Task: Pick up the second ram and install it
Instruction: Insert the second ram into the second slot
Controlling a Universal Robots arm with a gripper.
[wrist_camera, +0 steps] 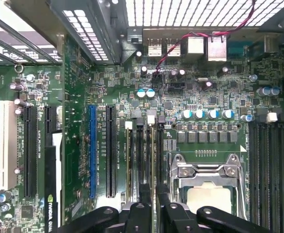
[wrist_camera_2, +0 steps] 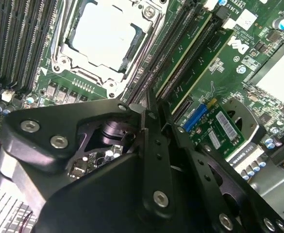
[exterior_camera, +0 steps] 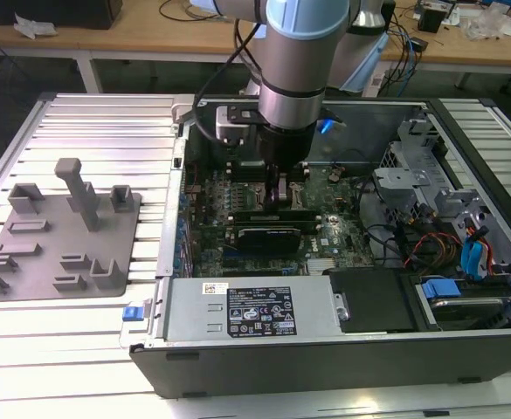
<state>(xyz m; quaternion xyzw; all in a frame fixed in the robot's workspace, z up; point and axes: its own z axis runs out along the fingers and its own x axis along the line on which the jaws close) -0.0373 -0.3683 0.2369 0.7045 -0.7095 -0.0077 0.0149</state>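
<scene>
The hand [exterior_camera: 279,194] is down inside the computer case [exterior_camera: 238,349], fingers pressed together on the top edge of the second ram [wrist_camera_2: 180,63], which stands in its slot beside the processor socket [wrist_camera: 207,187]. Uneven pressure could leave one end unseated

A slatted metal table [exterior_camera: 107,118] carries a grey fixture [exterior_camera: 58,240] and an open computer case [exterior_camera: 342,340].

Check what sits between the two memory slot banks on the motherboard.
The CPU socket, inside its metal retention frame, as seen in the first wrist view.
</scene>
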